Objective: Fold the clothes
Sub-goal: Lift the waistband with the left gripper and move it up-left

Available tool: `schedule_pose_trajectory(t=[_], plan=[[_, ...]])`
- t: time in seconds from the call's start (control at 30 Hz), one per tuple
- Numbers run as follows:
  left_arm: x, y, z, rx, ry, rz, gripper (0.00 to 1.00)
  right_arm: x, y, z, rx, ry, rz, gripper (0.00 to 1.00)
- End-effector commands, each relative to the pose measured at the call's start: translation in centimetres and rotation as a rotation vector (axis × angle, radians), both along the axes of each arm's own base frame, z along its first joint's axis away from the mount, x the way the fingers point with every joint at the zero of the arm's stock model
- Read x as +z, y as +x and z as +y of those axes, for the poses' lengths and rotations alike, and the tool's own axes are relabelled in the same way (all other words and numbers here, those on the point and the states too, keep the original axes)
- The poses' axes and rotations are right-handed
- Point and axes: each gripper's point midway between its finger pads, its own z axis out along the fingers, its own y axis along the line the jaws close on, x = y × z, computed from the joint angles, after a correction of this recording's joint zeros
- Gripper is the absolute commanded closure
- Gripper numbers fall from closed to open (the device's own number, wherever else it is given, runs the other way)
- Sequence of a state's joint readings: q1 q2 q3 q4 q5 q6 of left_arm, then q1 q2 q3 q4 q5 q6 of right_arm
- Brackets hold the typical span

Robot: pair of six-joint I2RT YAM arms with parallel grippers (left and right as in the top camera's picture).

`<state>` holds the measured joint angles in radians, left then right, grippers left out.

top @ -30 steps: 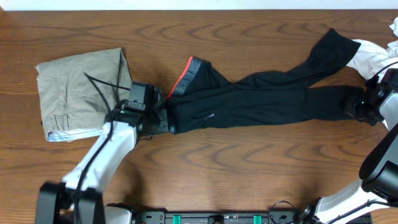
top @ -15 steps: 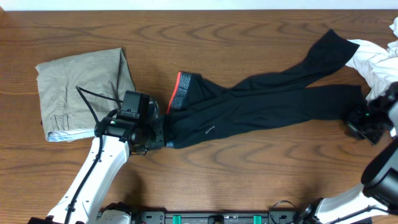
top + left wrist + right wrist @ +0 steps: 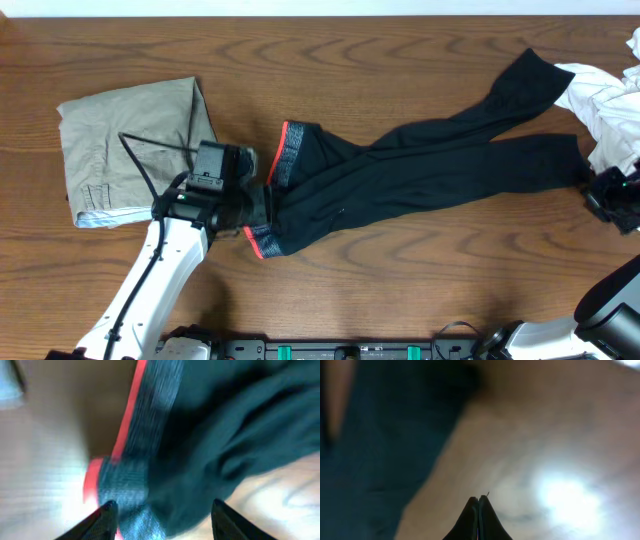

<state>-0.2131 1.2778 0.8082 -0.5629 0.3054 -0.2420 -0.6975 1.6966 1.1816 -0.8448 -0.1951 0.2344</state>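
Over the long black fabric leggings [image 3: 420,170], left end effector [image 3: 162,515] stands apart; right end effector [image 3: 478,507] together, holding nothing.

Looks like a robotics lab bench: wood-grain table [image 3: 400,270], two arms [image 3: 150,285] on an edge rail [image 3: 340,351], clothes [image 3: 420,170] spread out.

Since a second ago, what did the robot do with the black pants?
The left jaws opened and let go of the waistband of the black leggings, which now lies spread on the table. The right jaws, shut, moved right, off the leg ends. The khaki trousers and white garment stayed put.
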Motion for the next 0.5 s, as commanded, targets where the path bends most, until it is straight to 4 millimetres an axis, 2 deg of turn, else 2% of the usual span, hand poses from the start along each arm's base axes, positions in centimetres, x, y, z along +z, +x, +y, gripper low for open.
schedule_pose_trajectory(t=[0.0, 0.1, 0.2, 0.27, 0.37, 0.47], plan=[[3.4, 3.0, -0.5, -0.054, 0.002, -0.22, 0.4, 1.5, 3.4, 3.5, 0.216, 0.073, -0.167, 0.99], [6.5, 7.0, -0.2, -0.012, 0.02, -0.43, 0.4, 2.1, 5.2, 5.4, 0.316, 0.076, -0.232, 0.99], [7.4, 9.6, -0.7, -0.006, 0.0, -0.524, 0.4, 2.2, 6.0, 6.9, 0.376, 0.069, -0.239, 0.98], [6.0, 10.6, -1.1, -0.011, -0.009, -0.51, 0.4, 2.1, 6.3, 7.7, 0.407, 0.061, -0.23, 0.98], [2.1, 11.5, -1.6, -0.026, -0.008, -0.432, 0.31, 2.0, 6.5, 8.5, 0.434, 0.051, -0.215, 0.97], [-1.1, 12.1, -2.1, -0.042, -0.013, -0.366, 0.29, 1.9, 6.6, 9.1, 0.45, 0.056, -0.21, 0.98]])
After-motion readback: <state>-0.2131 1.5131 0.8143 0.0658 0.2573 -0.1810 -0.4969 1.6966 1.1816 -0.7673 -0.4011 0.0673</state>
